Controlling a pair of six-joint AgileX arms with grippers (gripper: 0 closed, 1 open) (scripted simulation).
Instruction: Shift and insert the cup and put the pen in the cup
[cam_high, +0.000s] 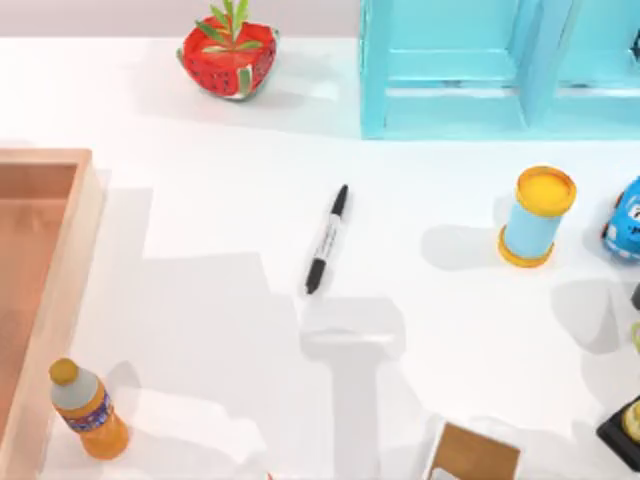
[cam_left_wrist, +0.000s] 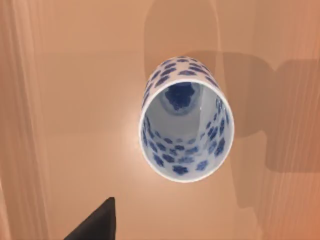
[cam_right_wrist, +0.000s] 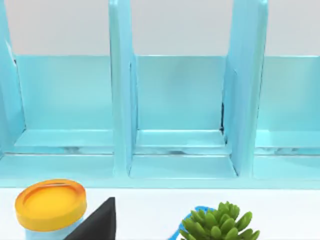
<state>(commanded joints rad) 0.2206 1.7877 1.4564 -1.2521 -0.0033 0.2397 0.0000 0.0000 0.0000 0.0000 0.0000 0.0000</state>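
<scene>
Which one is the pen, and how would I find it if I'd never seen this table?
Start at the big light-blue shelf unit along the back of the white table. Come forward from its left end toward the table's middle, where the pen lies flat and alone. It is the slim black stick with a white label band, unlike the fat blue cylinder with yellow rims on its right.

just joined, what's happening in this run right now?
Nothing is held yet. The left wrist view looks down into the cup, which stands upright on a wooden surface, likely the wooden tray at the table's left. The pen lies flat mid-table, untouched. The right wrist view faces the blue shelf, with the yellow-rimmed cylinder nearby. Neither step of the task is done.
</scene>
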